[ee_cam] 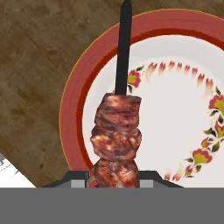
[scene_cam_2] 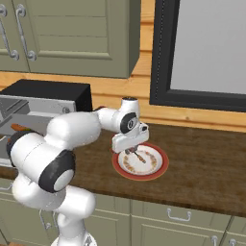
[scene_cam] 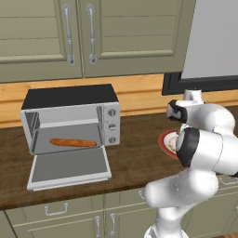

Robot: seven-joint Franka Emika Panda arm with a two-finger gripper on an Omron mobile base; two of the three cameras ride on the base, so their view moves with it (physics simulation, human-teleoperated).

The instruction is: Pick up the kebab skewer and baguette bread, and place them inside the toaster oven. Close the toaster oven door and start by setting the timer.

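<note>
The gripper (scene_cam_2: 130, 152) is down over the plate (scene_cam_2: 156, 169), its jaws closed on the meat end of the kebab skewer (ee_cam: 117, 131). In the hand view the reddish-brown chunks sit right between the two dark finger tips, and the thin black stick runs straight away from the claw, out across the plate's red rim toward the wood of the counter (scene_cam_2: 206, 163). So the skewer's long axis lies up and down the hand view, not across the jaws. That is the relation that matters next, I judge — carried this way, the stick leads, and it will have to be aimed into the oven mouth.

The toaster oven (scene_cam: 69, 122) stands well apart from the plate, off to the arm's left, with the toaster oven door (scene_cam: 69, 166) dropped flat and open. The baguette bread (scene_cam: 73, 142) already lies inside — long, slim, orange-brown, set crosswise in the cavity.

The meat looks lumpy and glossy, three or so chunks stacked close; the stick is smooth and matt. The plate is white and glazed with a flower pattern (whether the skewer has left its surface I cannot tell). The counter is dark, streaky wood.
</note>
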